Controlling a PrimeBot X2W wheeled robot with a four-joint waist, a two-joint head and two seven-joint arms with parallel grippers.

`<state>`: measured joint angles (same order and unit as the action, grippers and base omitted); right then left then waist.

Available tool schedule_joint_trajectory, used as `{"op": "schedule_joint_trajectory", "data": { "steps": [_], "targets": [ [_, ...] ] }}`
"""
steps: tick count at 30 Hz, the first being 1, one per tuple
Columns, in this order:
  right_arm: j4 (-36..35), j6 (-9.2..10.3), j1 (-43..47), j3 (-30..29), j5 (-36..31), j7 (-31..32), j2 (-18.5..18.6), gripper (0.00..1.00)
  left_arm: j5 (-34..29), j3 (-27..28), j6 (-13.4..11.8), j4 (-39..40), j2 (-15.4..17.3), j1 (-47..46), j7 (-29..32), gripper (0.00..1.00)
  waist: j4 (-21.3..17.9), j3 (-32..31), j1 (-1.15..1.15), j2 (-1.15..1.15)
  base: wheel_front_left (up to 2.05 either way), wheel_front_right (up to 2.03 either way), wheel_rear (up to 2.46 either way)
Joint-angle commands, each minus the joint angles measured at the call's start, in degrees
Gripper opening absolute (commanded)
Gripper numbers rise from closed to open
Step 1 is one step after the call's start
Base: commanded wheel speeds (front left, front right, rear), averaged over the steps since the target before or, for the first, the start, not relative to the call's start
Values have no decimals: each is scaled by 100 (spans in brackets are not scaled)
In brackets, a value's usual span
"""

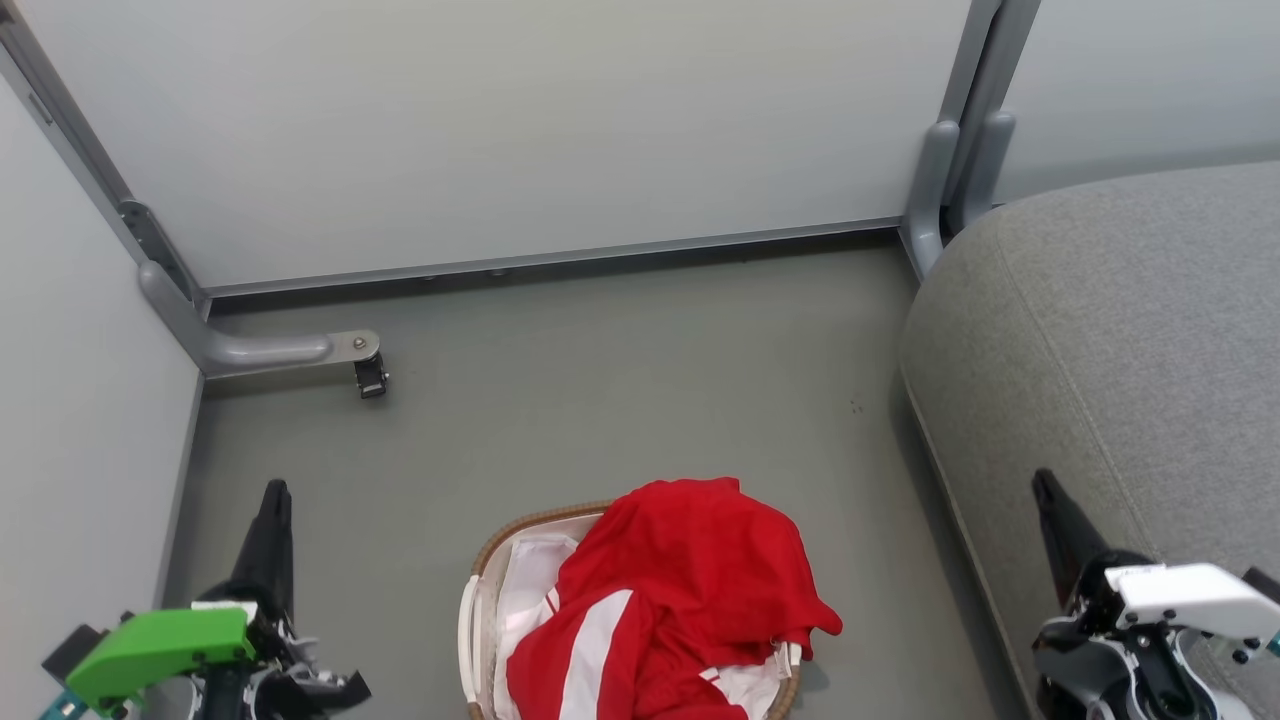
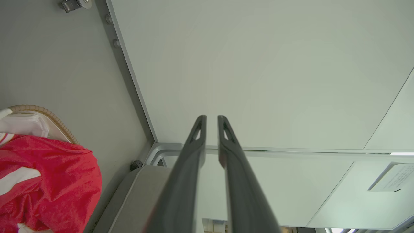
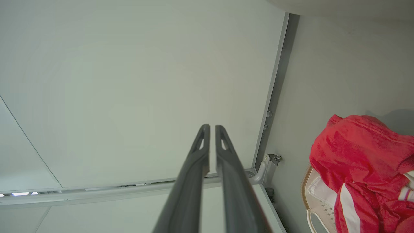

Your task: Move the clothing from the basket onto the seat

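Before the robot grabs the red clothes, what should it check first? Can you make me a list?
1. Clothing in the basket: ok, heaped up and spilling over the rim.
2. Seat close by: ok, it stands just to the right of the basket.
3. Left gripper free: ok, it holds nothing.
4. Right gripper free: ok, it holds nothing.
5. Jaws wide enough to grab: not ok, both pairs are nearly together.
6. How many garments there are: cannot tell, they are bunched up.
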<state>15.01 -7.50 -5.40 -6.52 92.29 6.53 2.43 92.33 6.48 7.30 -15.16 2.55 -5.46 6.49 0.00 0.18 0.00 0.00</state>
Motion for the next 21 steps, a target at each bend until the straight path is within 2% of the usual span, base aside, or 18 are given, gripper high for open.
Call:
{"op": "schedule_joint_trajectory", "data": {
  "steps": [1, 13, 21],
  "targets": [
    [46, 1, 43, 6, -1, -2, -13, 100, -1, -6, -1, -40, -10, 41, -2, 100, 0, 0, 0, 0, 0, 0, 0],
    [46, 2, 258, 98, -142, -283, -28, 100, -160, -330, 2, 4, -17, 246, -281, 100, -5, 2, 0, 0, 0, 0, 0],
    [-21, 2, 313, 42, -461, -491, -17, 100, -536, -424, 5, 160, -10, 322, -489, 100, -10, 4, 0, 0, 0, 0, 0]
  ]
}}
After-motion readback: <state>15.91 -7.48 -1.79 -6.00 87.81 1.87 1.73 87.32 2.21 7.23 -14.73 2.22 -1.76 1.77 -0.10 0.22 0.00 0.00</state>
